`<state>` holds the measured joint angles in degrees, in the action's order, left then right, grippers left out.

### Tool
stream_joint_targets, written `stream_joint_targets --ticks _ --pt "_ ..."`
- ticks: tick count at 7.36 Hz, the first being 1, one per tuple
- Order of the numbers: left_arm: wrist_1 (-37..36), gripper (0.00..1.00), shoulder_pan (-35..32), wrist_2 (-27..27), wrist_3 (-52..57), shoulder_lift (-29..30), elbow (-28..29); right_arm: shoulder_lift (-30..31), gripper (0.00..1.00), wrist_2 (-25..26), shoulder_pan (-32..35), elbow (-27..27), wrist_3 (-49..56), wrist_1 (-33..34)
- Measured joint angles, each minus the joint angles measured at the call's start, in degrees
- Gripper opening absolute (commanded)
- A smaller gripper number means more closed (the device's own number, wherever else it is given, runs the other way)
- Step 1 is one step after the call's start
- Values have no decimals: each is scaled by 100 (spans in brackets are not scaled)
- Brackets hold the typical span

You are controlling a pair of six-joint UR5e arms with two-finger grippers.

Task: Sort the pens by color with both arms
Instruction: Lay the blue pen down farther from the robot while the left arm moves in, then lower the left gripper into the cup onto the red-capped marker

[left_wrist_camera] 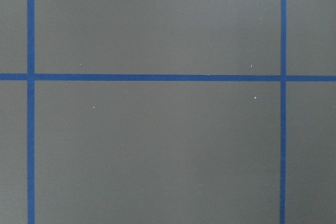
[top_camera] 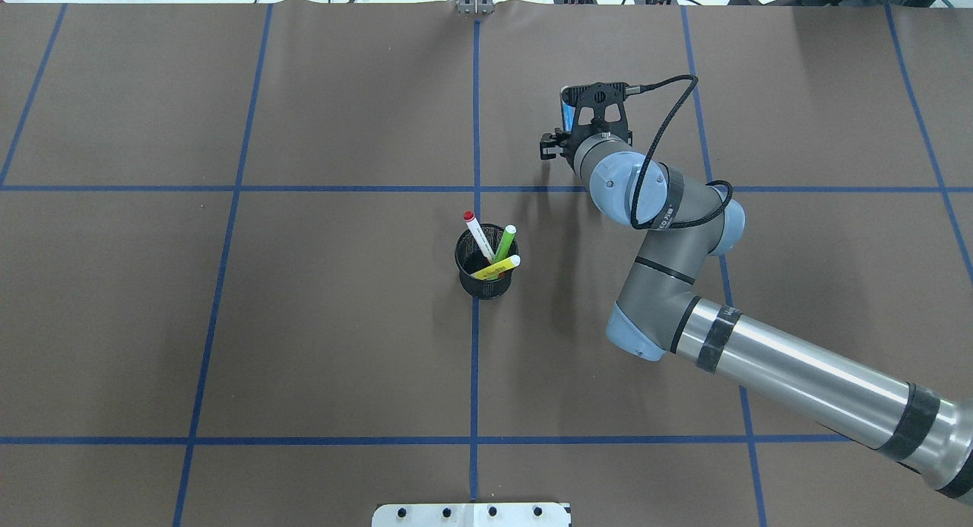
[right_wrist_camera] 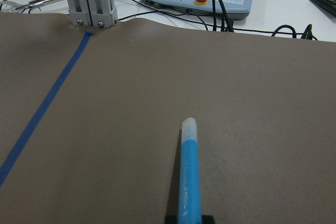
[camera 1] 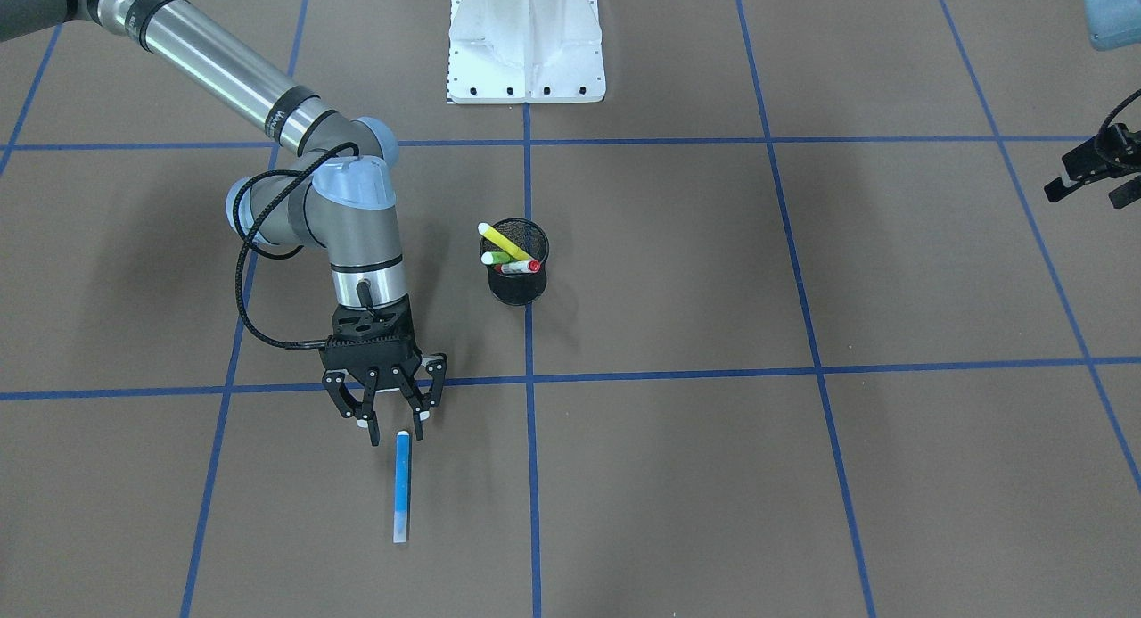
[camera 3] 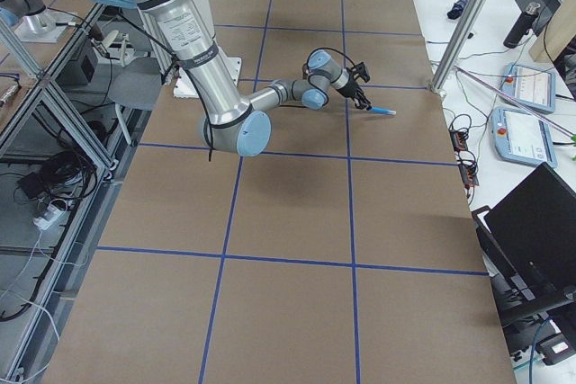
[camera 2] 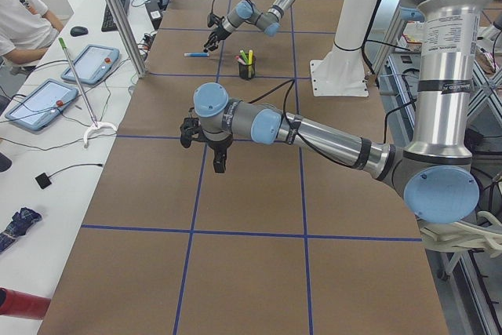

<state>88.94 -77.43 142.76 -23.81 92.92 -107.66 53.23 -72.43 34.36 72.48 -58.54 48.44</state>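
**Item: blue pen [camera 1: 402, 486].** We record it lying flat on the brown table [camera 1: 713, 475], in the square on the robot's right. It is well apart from the mesh cup [camera 1: 517, 284].

**Item: right gripper [camera 1: 395, 431].** We note it poised over the pen's end nearer the robot, jaws spread and holding nothing. The wrist view shows the pen running away from it along the table.

**Item: left gripper [camera 1: 1083, 193].** We find it far off at the table's other side. Its two fingers look parted and empty, and its wrist camera shows only bare table and tape lines.

**Item: remaining pens.** We count the yellow pen [camera 1: 504, 241], the green pen [camera 1: 493, 258] and the red-and-white pen [camera 1: 519, 267], all leaning in the cup.

**Hazards, as we judge them.**
- The fingers sit at the pen's very end, so any sideways drift could nudge it and send the round barrel rolling out of its square.
- Closing there would pinch only the tip, letting the pen pivot or slip.
- A slanted pull on a leaning pen could tip the light cup.
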Motion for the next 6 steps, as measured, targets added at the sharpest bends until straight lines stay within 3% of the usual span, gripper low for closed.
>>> stream_joint_targets --ticks 3,6 --pt "-26 100 1131 -371 -2131 1217 48 613 100 -166 182 810 20 17" --pt "-65 100 2312 -510 -4244 2765 855 1325 100 -895 704 1391 26 -8"
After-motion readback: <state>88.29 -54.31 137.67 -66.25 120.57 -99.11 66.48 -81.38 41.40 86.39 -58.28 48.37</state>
